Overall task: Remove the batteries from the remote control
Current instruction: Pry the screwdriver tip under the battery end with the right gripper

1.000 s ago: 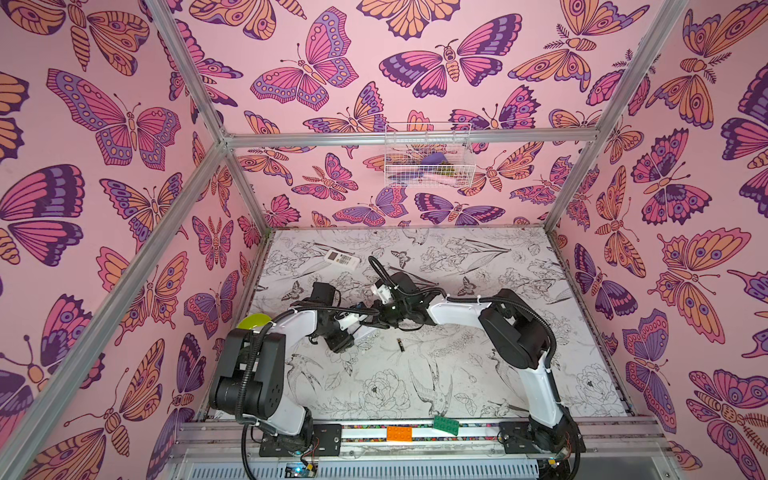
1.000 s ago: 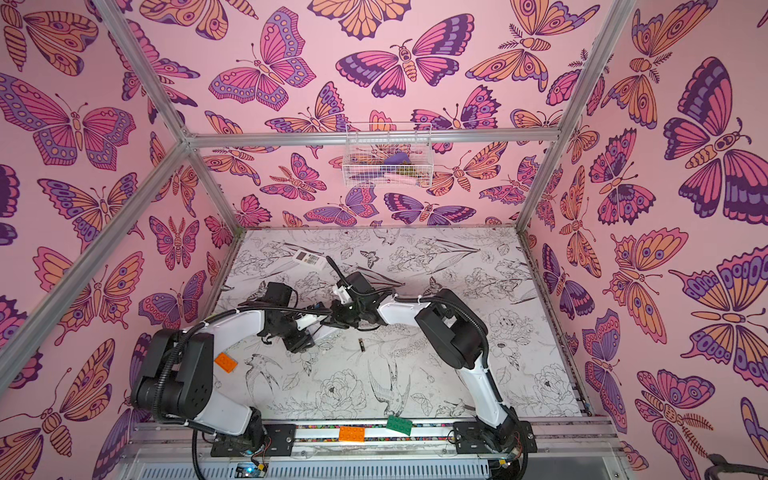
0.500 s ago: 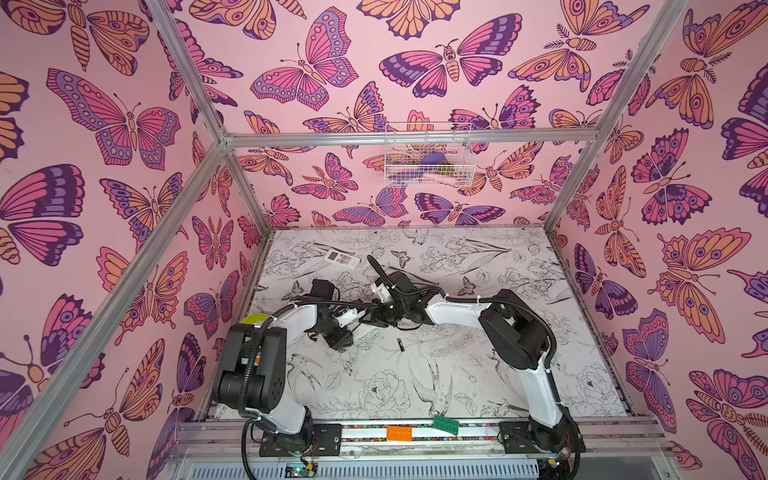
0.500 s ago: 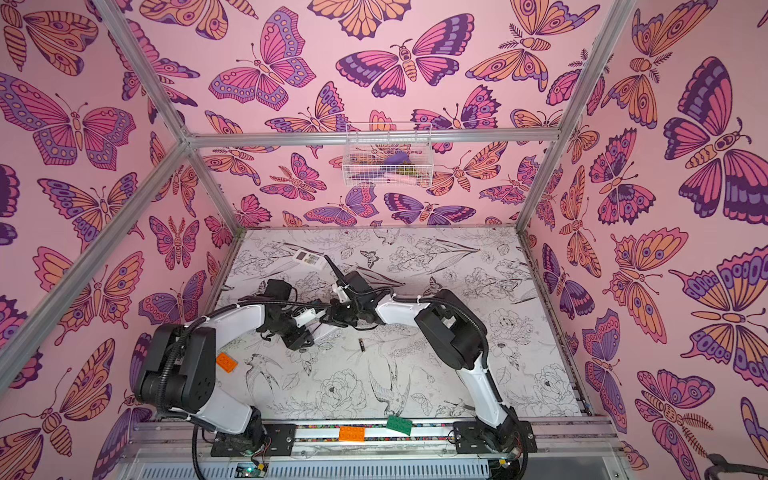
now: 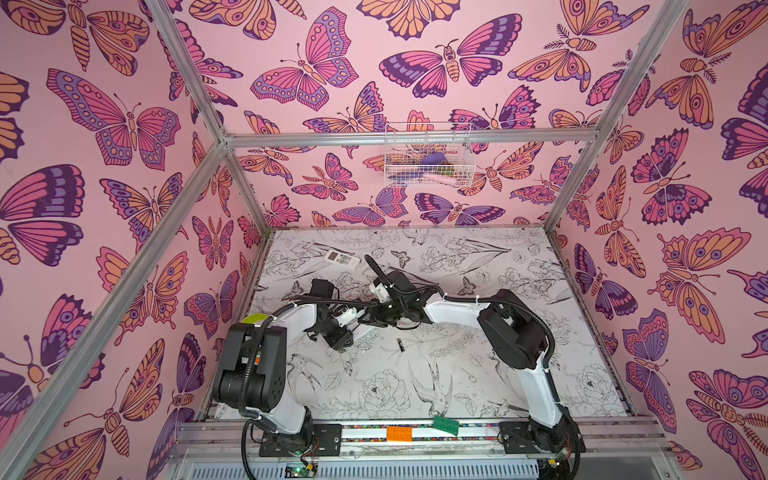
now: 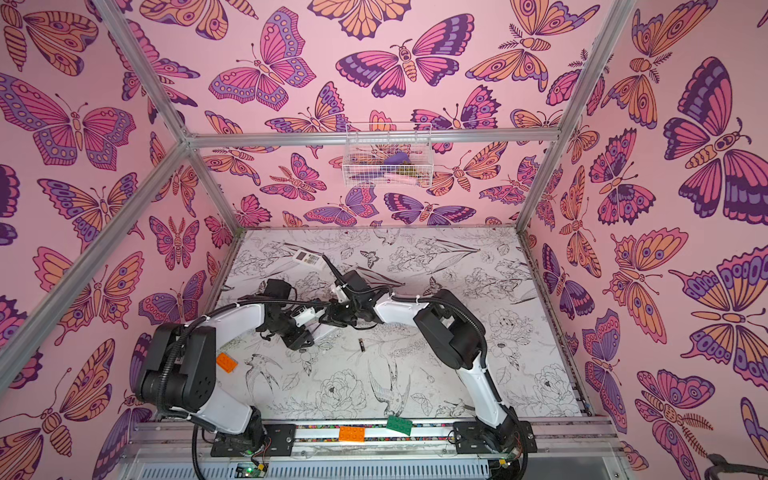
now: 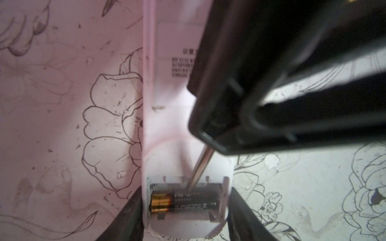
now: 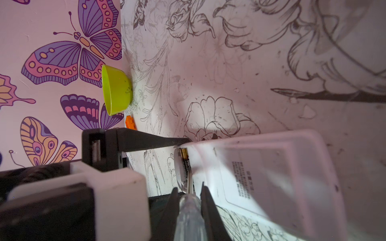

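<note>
Black, gold-ended, one thin battery lies loose on the flower-printed desk in both top views. Left wrist: left pincer pinches a white plastic remote, one battery in its compartment. Right wrist: right pincer clamps a clear-handled screwdriver.

Both top views look down from high at the front onto the whole table; each wrist view sits very close to the white remote, which both share
</note>
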{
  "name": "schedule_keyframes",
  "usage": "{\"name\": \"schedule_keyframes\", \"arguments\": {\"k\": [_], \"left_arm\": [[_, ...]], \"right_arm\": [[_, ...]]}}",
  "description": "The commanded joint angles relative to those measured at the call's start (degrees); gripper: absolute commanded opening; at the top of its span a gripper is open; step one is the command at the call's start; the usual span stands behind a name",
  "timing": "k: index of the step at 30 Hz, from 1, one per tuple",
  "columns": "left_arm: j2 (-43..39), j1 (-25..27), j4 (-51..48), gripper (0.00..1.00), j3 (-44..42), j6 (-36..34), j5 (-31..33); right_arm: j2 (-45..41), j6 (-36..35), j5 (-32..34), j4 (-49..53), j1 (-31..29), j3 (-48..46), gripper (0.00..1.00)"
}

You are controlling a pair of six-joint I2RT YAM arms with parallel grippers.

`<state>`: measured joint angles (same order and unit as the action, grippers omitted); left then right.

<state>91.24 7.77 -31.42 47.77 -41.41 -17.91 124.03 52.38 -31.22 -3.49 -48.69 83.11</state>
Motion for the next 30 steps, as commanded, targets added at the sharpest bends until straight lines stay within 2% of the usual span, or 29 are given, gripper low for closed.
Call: {"name": "schedule_keyframes", "arguments": {"k": [1, 6, 10, 12, 15, 18, 20, 23, 30], "left_arm": [[0.56, 0.65, -2.90, 0.41, -1.19, -1.45, -0.10], [0.09, 0.62, -2.81, 0.46, -1.18, -1.38, -0.36], [-0.12, 0.66, -2.76, 0.49, -1.21, -0.82, -0.28], [-1.00, 0.65, -2.69, 0.54, -1.48, -0.52, -0.59], [-2.46, 0.62, -2.15, 0.64, -2.47, -0.87, -0.61], [-4.00, 0.42, -2.15, 0.67, -3.30, -0.69, 0.82], [-4.80, 0.01, -2.05, 0.69, -4.22, -1.33, 1.15], [-4.95, -0.36, -1.35, 0.70, -5.53, -1.84, 0.08], [-2.59, -0.44, -1.36, 0.60, -4.36, -1.33, -0.11]], "right_arm": [[2.22, -0.47, -7.39, -1.19, -0.90, 2.67, 0.00], [2.55, 2.77, -9.43, -6.88, -0.12, 0.78, 0.00], [3.73, 9.01, -12.04, -13.72, 1.16, -1.17, 0.00], [3.23, 9.45, -11.30, -14.95, 1.74, -2.29, 0.00], [1.92, 5.24, -9.27, -9.14, 2.07, -1.43, 0.00], [-0.74, -0.44, -5.98, -0.93, 1.60, -0.33, 0.00], [-2.48, -3.63, -1.58, 2.01, 1.18, -0.30, 0.00], [-2.27, -6.79, 0.39, 5.77, 0.49, 1.03, 0.00], [0.35, -9.09, 0.51, 7.64, -2.32, 4.72, 0.00]]}}
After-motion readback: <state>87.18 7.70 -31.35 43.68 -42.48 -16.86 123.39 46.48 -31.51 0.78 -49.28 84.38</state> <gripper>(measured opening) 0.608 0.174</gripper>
